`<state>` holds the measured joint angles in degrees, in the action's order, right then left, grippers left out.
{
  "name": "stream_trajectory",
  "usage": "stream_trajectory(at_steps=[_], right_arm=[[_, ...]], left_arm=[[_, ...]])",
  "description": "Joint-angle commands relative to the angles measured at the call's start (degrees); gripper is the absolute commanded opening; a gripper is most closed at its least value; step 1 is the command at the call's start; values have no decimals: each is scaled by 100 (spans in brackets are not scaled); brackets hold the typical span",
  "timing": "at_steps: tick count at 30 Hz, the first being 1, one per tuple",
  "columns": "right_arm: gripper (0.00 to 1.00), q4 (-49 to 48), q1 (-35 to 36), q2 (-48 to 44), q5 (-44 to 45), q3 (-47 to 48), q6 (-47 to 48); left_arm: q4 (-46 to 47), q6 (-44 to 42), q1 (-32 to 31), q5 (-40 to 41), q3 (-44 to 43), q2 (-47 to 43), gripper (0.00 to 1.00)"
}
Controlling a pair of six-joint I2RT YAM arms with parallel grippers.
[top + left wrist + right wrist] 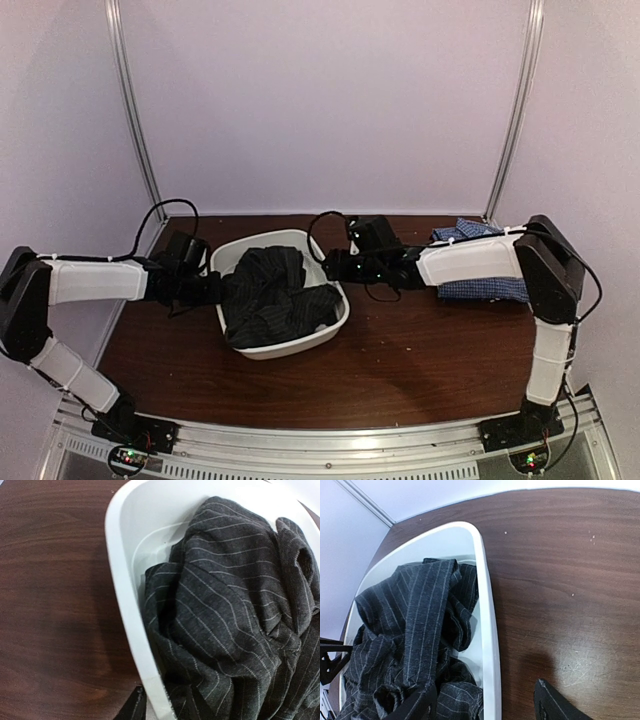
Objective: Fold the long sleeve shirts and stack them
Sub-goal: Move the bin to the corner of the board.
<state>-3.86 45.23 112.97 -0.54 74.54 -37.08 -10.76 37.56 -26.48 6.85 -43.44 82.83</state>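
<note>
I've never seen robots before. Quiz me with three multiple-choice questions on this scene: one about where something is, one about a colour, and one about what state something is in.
1. Where is the black pinstriped shirt?
A) in the white tub
B) draped over an arm
C) on the floor

2. What colour is the other shirt, which lies on the table at the far right?
A) red
B) blue-and-white check
C) plain yellow

3. What state is the black pinstriped shirt in?
A) neatly folded
B) crumpled in a heap
C) stacked on the other shirt

Answers:
1. A, since the dark striped cloth fills the tub in all three views.
2. B, since small blue-and-white checks show on the cloth in the top view.
3. B, since it lies in loose, creased bunches with no flat fold.
</note>
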Motion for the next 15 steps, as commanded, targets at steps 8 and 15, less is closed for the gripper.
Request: stream_trajectory(at_steps=[8,15], right_arm=[[71,342,-126,-1358,527,-691,577],[72,599,-181,-1848,618,-982,899]], left_arm=[[-315,-979,529,472,-1193,563,0],[-1078,-2177,1560,561,-2596,1333,0]])
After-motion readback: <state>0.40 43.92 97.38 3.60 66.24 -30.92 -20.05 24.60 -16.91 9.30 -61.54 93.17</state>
